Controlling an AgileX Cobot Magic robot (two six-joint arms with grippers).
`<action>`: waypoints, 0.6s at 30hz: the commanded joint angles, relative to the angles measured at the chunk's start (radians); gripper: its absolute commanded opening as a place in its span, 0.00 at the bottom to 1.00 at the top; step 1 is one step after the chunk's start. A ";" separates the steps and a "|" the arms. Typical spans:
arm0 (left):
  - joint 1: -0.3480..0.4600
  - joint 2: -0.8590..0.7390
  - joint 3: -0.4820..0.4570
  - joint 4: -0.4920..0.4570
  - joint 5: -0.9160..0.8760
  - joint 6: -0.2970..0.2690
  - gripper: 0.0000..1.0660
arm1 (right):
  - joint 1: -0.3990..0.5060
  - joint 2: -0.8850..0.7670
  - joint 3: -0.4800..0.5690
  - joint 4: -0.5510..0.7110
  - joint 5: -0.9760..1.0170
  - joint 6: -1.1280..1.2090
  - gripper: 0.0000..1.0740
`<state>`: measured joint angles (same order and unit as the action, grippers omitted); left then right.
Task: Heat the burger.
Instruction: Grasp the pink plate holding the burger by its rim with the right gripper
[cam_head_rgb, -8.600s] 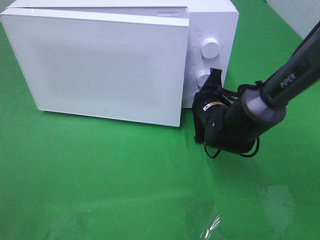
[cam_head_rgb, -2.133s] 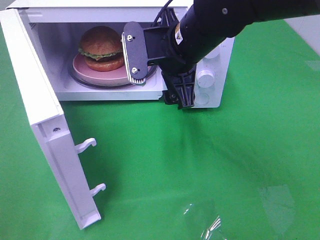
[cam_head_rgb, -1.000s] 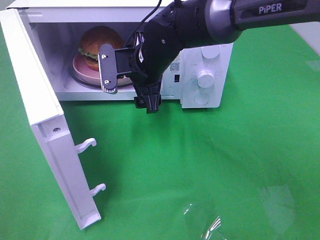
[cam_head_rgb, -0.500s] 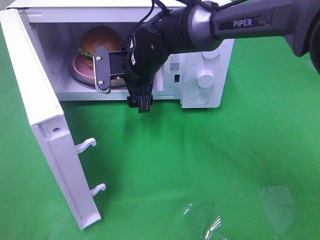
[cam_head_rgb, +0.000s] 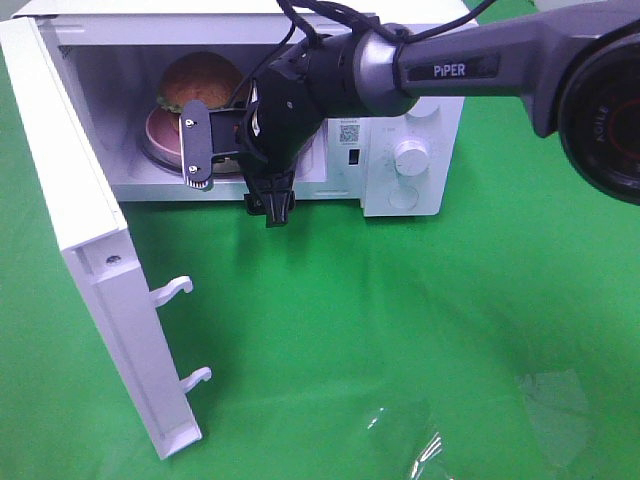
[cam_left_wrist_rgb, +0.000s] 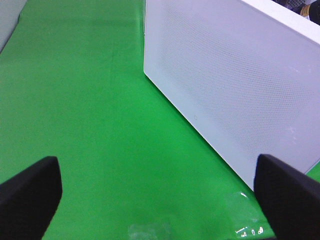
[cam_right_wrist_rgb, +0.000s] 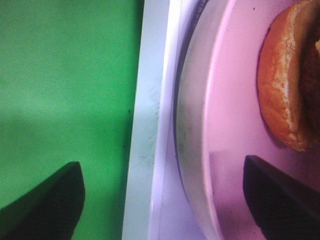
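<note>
1. From above: the right claw (cam_head_rgb: 232, 178), jaws apart and empty, hangs at the microwave (cam_head_rgb: 420, 150) mouth; the burger (cam_head_rgb: 200, 85) sits just behind it on its plate (cam_head_rgb: 160, 135). Pushing deeper could topple the burger.

2. Left wrist: the left claw (cam_left_wrist_rgb: 160, 192), wide open, faces the open door (cam_left_wrist_rgb: 235, 90); a swing could jam it.

3. Right wrist: the plate (cam_right_wrist_rgb: 192, 125) rim lies between the claw tips; closing here risks snagging it.

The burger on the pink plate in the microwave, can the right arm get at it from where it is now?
Probably yes. The microwave door stands wide open, the right gripper is open at the cavity's mouth, and nothing lies between it and the burger.
</note>
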<state>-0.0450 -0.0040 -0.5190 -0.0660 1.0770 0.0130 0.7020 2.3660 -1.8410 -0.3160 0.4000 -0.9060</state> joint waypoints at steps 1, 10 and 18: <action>0.005 -0.016 0.003 -0.008 -0.008 0.002 0.91 | -0.002 0.014 -0.022 0.006 0.009 0.004 0.78; 0.005 -0.016 0.003 -0.008 -0.008 0.002 0.91 | 0.002 0.041 -0.079 0.009 0.015 0.006 0.76; 0.005 -0.016 0.003 -0.008 -0.008 0.002 0.91 | 0.002 0.067 -0.081 0.031 0.003 0.006 0.74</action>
<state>-0.0450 -0.0040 -0.5190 -0.0660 1.0770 0.0130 0.7020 2.4240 -1.9160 -0.3030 0.4120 -0.9060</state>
